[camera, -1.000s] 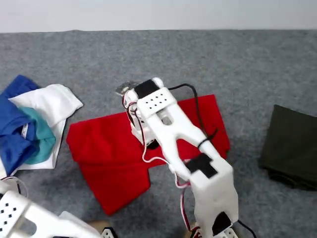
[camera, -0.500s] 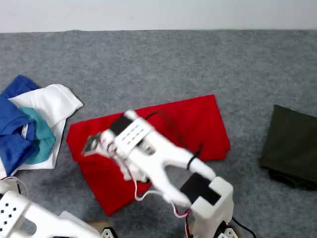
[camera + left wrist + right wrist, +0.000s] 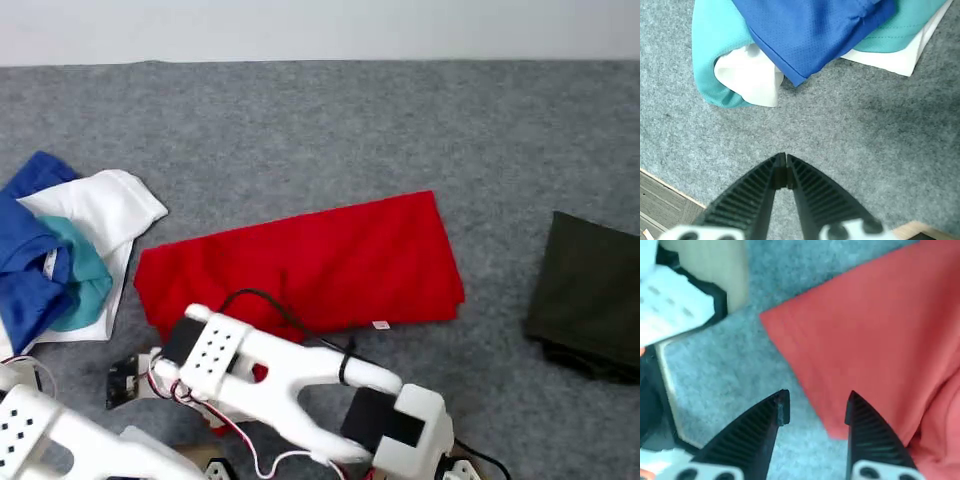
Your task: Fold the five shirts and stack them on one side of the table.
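At the far left of the grey table point(image 3: 300, 130) lies a loose heap of three shirts: a blue shirt point(image 3: 30, 260) on top of a teal shirt point(image 3: 82, 270), with a white shirt point(image 3: 100, 205) spread beneath and to their right. The left gripper point(image 3: 785, 170) hangs over bare grey surface just short of that heap, its fingers pressed together with nothing between them. The left arm point(image 3: 40, 430) sits in the near left corner. Next comes the right gripper point(image 3: 817, 407), stretched leftward along the near edge of the table with its fingers spread moderately and holding nothing. One finger is over the grey surface, the other over the near left corner of the red shirt point(image 3: 320, 260). Whether the fingers touch the cloth cannot be told. The red shirt lies across the middle of the table as a long folded band, its left end near the heap. Well apart at the right edge rests a folded dark green shirt point(image 3: 590, 290).
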